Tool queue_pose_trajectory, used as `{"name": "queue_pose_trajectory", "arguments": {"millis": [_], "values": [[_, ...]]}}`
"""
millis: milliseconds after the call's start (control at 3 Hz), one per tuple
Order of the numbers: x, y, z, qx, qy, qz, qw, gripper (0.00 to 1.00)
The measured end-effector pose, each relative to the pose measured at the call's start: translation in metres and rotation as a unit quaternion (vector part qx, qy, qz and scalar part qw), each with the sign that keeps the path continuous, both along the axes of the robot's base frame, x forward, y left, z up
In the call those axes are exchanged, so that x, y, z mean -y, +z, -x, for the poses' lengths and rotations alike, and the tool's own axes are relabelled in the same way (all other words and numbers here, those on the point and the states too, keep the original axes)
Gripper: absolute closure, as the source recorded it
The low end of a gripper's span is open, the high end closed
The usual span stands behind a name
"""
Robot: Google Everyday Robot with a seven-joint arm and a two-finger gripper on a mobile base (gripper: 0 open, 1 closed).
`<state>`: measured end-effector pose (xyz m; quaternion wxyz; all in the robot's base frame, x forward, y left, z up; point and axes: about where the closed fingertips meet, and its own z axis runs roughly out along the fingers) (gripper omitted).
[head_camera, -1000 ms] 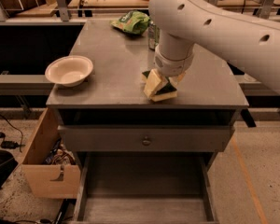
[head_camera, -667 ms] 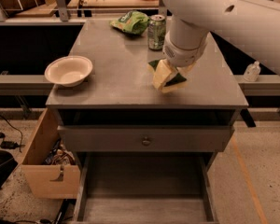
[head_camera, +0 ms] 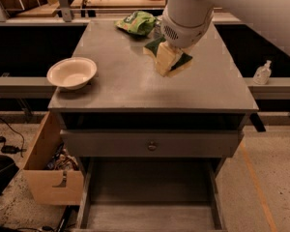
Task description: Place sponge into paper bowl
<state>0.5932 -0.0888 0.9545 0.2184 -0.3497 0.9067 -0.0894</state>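
Gripper (head_camera: 173,51): over the far right-of-centre part of the grey table (head_camera: 135,83), at the end of the white arm (head_camera: 188,8) that enters from the upper right. The arm's thick wrist housing covers most of the fingers from this view. The gripper is closed onto the sponge (head_camera: 165,61). The gap between the fingers matches whatever part of the sponge sits between them.

Sponge: in the grip directly under the wrist and tilted, not lying flat. The pale yellow foam faces the camera. The dark green scouring layer shows along the upper left and lower right edges. It appears lifted clear of the tabletop, though contact at its lowest corner cannot be ruled out.

Paper bowl (head_camera: 70,74): upright on the near left part of the table, close to the left edge. It is cream-white and nothing is inside it. It stands well apart from the sponge and gripper, with bare tabletop between them.

Other items:
- A light-green snack bag (head_camera: 137,22) lies at the far edge of the table, just left of the arm.
- A drawer front (head_camera: 152,144) with a round knob sits below the tabletop.
- A cardboard box (head_camera: 43,178) stands on the floor to the near left of the table.
- A small clear bottle (head_camera: 262,73) rests on the ledge to the right.
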Motion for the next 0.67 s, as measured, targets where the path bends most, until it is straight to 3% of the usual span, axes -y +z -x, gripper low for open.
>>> {"name": "queue_pose_trajectory", "arguments": {"millis": [333,667], "values": [[-0.027,0.03,0.002,0.034,0.055,0.04,0.9971,1.0],[-0.057,0.055,0.003,0.063,0.1,0.065,0.9909,1.0]]}}
